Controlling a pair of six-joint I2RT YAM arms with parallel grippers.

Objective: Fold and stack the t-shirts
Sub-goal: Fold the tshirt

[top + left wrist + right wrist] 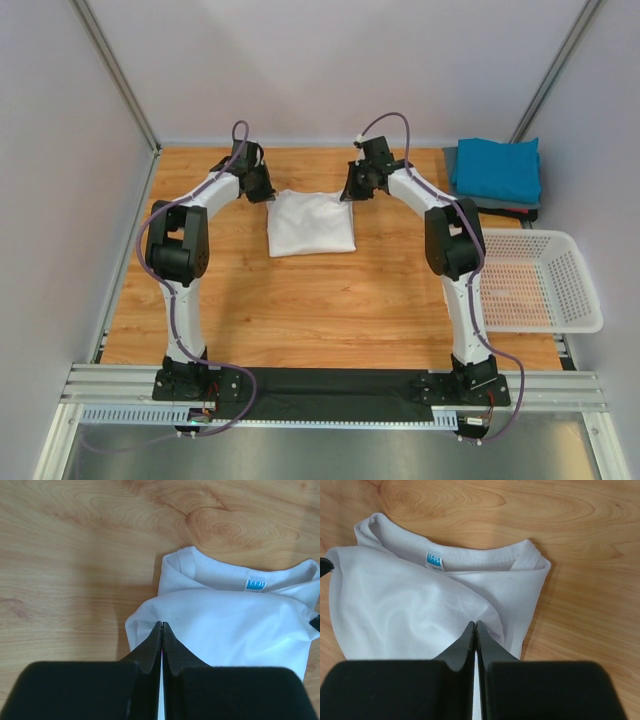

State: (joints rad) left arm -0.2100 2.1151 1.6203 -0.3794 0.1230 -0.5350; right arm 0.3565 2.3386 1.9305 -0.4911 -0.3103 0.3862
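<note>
Left gripper [162, 625]: jaws clenched tip to tip, a sliver of white cloth showing between them. It appears to pinch a thin layer at the left far corner of the white t-shirt [225, 625].
Right gripper [474, 624]: the same posture, jaws pressed together on the shirt's right far corner, white showing in the seam between the fingers.

White t-shirt: lies mid-table toward the far edge, already folded to a rough rectangle, collar end away from the arm bases. Thin soft knit, slightly puffed where the upper layer bulges. Ribbed crew neck with a small blue neck label [255, 584] inside.

Risks, as I judge them:
- Each pinch sits close to the cloth's edge. A thin bite on slack knit may slip out when lifted, dropping one corner and skewing the fold.
- The jaws may hold only the top layer, so lower layers could stay behind and the fold could open.
- Uneven travel between the arms would twist the rectangle.

Table [300, 310]: smooth wood-grain top, low friction, so the shirt can slide rather than hinge.

Far right corner: teal t-shirt [497, 168] folded on a dark grey t-shirt [452, 160], well apart. White mesh basket [590, 300] sits nearer, at the right edge.
</note>
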